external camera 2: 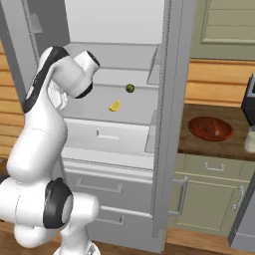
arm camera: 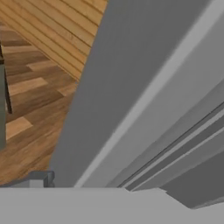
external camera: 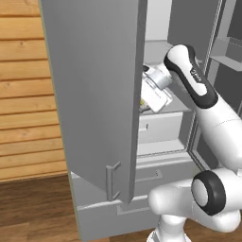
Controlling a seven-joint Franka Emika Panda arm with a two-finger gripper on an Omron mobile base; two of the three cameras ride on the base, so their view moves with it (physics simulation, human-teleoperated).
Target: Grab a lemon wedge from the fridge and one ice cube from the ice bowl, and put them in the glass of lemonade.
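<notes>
**Reporter:** What does the scene show at the tall light-grey French-door fridge (external camera 2: 117, 64)?

**Photographer:** Both upper doors stand swung out, the left door (external camera: 92, 94) close to the camera in the left base view, the right door (external camera 2: 172, 114) edge-on in the right base view. The white Franka arm (external camera 2: 42, 134) reaches up into the open compartment at shelf height.

**Reporter:** And the gripper?

**Photographer:** The gripper (external camera: 144, 101) sits at the left side of the shelf, just behind the left door's edge, partly hidden by it. Its fingers are spread fully apart, holding nothing that can be made out.

**Reporter:** Where is the fruit?

**Photographer:** The tiny bright yellow lemon wedge (external camera 2: 115, 106) lies on the pale grey shelf (external camera 2: 134, 107), right of the arm's wrist. A small dark green round item (external camera 2: 130, 88) rests farther back on the same shelf, apart from the wedge.

**Reporter:** Anything on the counter?

**Photographer:** The round reddish-brown wooden ice bowl (external camera 2: 210, 128) sits on the dark wooden countertop (external camera 2: 191, 142) right of the fridge. At the far right edge a pale glass of lemonade (external camera 2: 250, 141) is partly cut off. Whether a cube lies in the bowl cannot be told.
</notes>
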